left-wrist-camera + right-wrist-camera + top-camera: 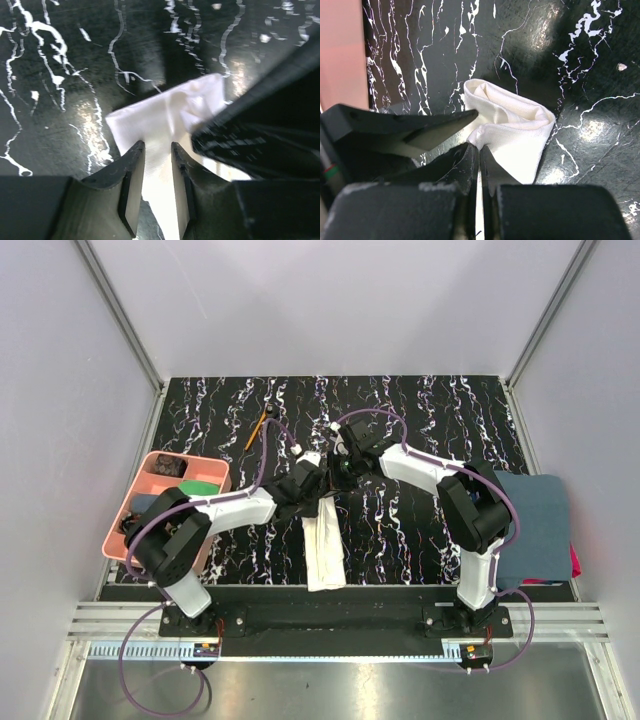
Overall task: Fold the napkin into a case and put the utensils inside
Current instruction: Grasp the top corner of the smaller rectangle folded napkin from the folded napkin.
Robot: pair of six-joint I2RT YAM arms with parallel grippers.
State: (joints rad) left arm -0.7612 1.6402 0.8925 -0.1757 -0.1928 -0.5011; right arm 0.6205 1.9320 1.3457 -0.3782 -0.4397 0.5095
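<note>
The cream napkin (325,555) lies as a narrow folded strip running toward the near table edge. Both grippers meet at its far end. My right gripper (478,147) is shut on a raised fold of the napkin (520,125), which bunches into a loose loop. My left gripper (157,146) is open, its jaws straddling the napkin (165,112) without pinching it. From above, the left gripper (312,495) and right gripper (335,480) nearly touch. An orange-handled stick (256,430) lies at the back left. I cannot make out the spoon.
A pink compartment tray (150,480) holding small items sits at the left edge beside the left arm. A dark blue-grey towel (535,525) lies at the right edge. The right gripper's body (260,135) crowds the left wrist view.
</note>
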